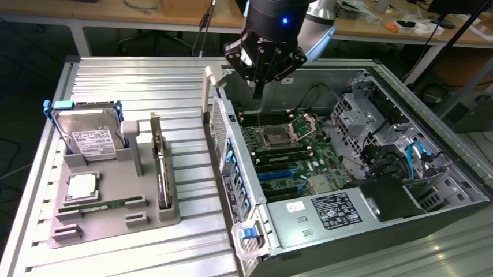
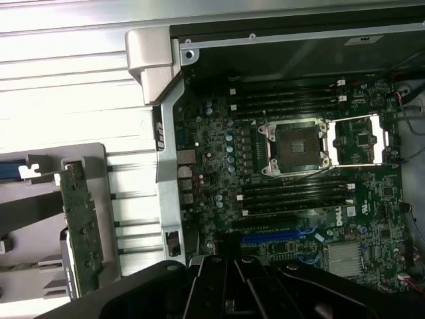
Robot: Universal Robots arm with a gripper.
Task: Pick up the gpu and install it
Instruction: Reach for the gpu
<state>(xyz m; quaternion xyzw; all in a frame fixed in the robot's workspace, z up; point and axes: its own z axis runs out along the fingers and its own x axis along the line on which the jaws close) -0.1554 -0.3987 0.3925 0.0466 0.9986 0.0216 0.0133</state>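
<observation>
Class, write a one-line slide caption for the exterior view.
Shut gripper hovers over the open computer case; the gpu stands on edge in the grey holder.

We are looking across a ribbed metal table (image 1: 115, 75) whose slats are catching bright light and glaring almost white in the wrist view. Beyond its far edge we are seeing a wooden workbench (image 1: 154, 12) standing on a pale leg (image 1: 80, 40), with small clutter (image 1: 404, 24) lying on its top toward the exterior view's right. On the exterior view's left, a dark floor (image 1: 27, 115) is showing beside the table.
</observation>
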